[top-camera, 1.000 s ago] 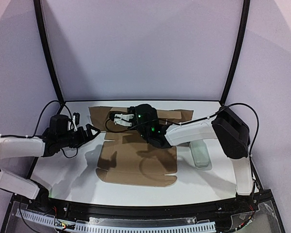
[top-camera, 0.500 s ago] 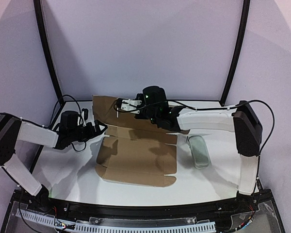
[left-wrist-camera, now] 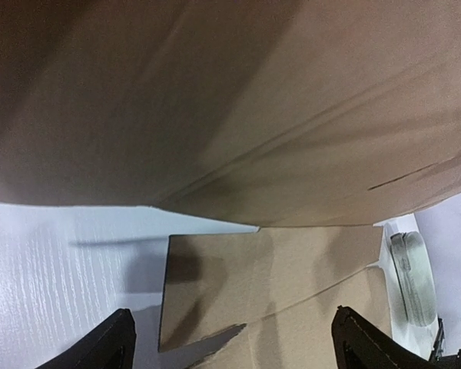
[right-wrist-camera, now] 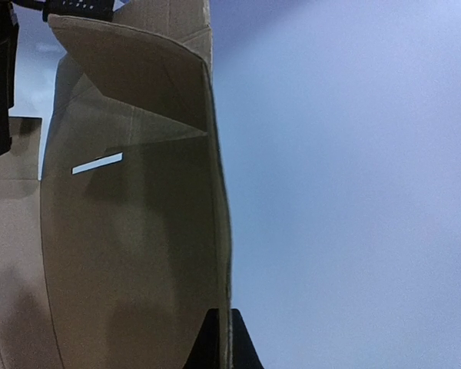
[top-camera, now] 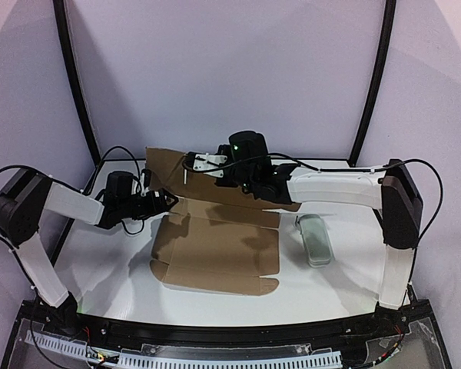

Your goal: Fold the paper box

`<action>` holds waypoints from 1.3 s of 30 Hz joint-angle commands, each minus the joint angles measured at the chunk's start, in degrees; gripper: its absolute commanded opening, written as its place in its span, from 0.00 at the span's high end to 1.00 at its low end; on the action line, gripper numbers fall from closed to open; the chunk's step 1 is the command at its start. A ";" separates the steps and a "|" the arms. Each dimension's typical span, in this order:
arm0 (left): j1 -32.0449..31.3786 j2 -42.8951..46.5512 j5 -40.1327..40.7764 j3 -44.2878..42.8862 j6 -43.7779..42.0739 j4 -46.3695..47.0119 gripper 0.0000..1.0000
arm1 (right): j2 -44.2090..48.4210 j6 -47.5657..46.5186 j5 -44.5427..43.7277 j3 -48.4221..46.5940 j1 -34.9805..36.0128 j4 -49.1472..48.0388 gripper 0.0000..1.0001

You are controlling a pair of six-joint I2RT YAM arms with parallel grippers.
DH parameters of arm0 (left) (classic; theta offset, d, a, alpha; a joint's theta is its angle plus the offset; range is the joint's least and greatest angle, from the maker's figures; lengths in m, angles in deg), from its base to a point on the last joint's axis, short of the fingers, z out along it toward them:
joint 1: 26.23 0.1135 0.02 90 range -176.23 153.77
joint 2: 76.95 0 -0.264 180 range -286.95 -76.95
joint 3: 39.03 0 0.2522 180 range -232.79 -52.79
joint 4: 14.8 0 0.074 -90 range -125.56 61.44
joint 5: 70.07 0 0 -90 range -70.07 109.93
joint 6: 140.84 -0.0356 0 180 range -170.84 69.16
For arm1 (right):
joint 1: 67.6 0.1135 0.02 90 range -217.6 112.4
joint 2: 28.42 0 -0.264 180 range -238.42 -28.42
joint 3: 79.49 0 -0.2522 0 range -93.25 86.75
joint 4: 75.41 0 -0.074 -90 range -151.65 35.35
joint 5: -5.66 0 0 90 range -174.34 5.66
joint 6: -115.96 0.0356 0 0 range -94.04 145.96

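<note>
Surface: a white table (top-camera: 100,261) with a faint grain; soft shadows fall under both arms.
Room: pale lilac walls (top-camera: 230,69) close in the back and sides, and two black curved poles (top-camera: 73,84) rise from the far corners.
Paper box: the paper box (top-camera: 215,250) lies mid-table as a brown die-cut sheet. Its main panel is flat and its far flap (top-camera: 169,173) stands up, with a thin slit (right-wrist-camera: 97,163) cut through it.
Right gripper: the right gripper (right-wrist-camera: 221,338) is pinched tight on the flap's upper edge, holding it up.
Left gripper: the left gripper (top-camera: 161,201) sits low by the flap's left end; its fingertips (left-wrist-camera: 115,346) are spread wide with nothing between them.
Other things: a pale grey-green oblong object (top-camera: 315,240) lies on the table just right of the box, apart from it.
In the way: the raised flap fills the top of the left wrist view, and the right arm crosses above the box's far right part.
</note>
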 commanded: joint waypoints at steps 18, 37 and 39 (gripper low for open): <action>-0.21 -1.99 -3.12 8.77 6.85 30.56 0.40 | 7.69 8.19 2.07 -1.50 0.11 4.40 1.00; -7.37 7.10 15.44 7.34 -8.59 15.82 0.99 | 6.28 17.49 -0.52 -4.92 2.35 9.40 1.00; -8.46 8.42 18.27 7.14 -11.85 13.54 0.99 | 6.09 18.11 -1.28 -5.30 2.44 10.69 1.00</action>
